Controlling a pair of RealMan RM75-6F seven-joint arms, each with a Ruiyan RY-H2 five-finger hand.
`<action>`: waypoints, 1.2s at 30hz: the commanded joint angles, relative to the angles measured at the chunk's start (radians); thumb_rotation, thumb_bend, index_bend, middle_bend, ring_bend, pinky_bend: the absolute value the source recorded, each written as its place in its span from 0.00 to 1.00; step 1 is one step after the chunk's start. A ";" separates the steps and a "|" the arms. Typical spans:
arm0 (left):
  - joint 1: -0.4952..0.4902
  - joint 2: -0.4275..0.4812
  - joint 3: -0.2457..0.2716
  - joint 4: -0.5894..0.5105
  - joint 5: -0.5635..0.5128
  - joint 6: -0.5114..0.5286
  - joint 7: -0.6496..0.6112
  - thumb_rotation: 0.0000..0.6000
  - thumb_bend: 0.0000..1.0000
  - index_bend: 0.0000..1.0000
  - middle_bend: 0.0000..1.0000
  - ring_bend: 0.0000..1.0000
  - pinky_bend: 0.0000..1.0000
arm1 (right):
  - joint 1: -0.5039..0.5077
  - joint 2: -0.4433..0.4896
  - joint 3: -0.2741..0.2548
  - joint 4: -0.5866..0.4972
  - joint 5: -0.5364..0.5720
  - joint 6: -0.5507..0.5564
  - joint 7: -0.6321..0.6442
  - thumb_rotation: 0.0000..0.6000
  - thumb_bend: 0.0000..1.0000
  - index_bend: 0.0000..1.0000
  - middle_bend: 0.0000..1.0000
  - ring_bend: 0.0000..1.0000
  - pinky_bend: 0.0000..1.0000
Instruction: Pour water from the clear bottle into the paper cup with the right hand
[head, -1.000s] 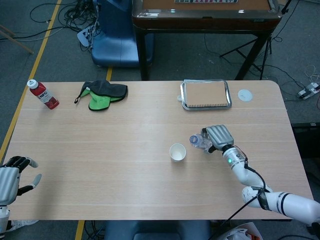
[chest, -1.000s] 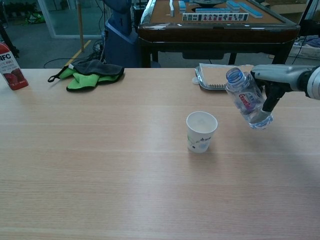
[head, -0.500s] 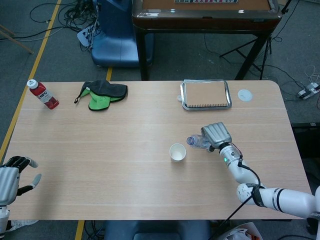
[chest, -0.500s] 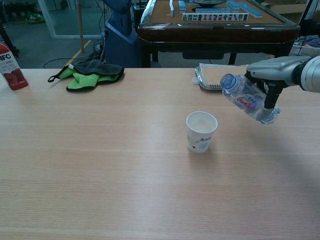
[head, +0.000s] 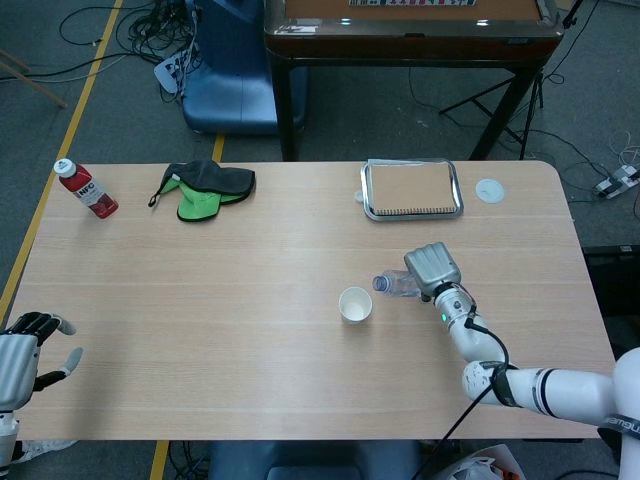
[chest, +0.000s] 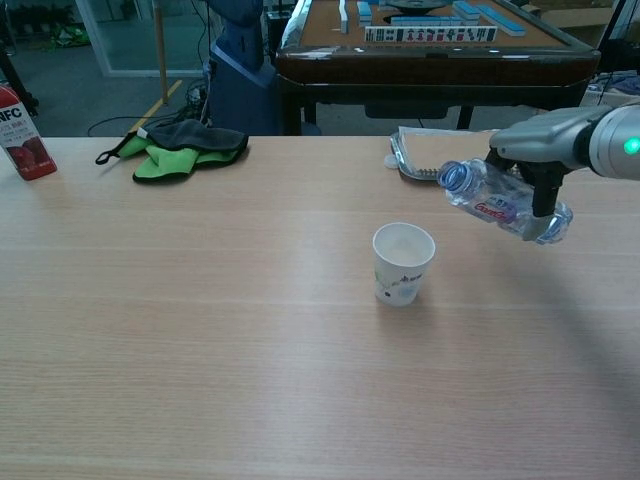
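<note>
Hidden or unclear: in the head view the right hand (head: 432, 268) covers part of the clear bottle (head: 395, 285); the open neck and much of the body show. In the chest view the bottle (chest: 503, 200) is seen along its length, but the fingers (chest: 542, 190) cross its lower half, and the arm is cut off at the right edge. Any water stream cannot be made out. The left hand (head: 22, 355) is partly cut off at the lower left corner of the head view; its fingers are spread and hold nothing.

Right hand: grips the bottle in the air, neck pointing toward the paper cup (chest: 403, 262). The mouth lies up and to the right of the cup rim, not over it. The cup stands upright on the table (chest: 200, 330).

Change: the bottle is now tilted closer to horizontal than one second ago, with its base raised.
</note>
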 joint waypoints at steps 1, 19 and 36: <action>0.000 0.000 0.000 0.000 0.000 0.000 -0.001 1.00 0.24 0.50 0.45 0.33 0.60 | 0.018 -0.005 -0.011 -0.002 0.024 0.008 -0.025 1.00 0.01 0.62 0.56 0.51 0.56; 0.002 0.006 -0.002 -0.006 0.000 0.005 -0.005 1.00 0.24 0.50 0.45 0.33 0.60 | 0.126 -0.041 -0.056 -0.034 0.143 0.064 -0.187 1.00 0.01 0.62 0.56 0.51 0.56; 0.003 0.008 -0.003 -0.009 0.000 0.007 -0.005 1.00 0.24 0.50 0.45 0.33 0.60 | 0.192 -0.043 -0.085 -0.073 0.249 0.142 -0.318 1.00 0.02 0.62 0.57 0.52 0.57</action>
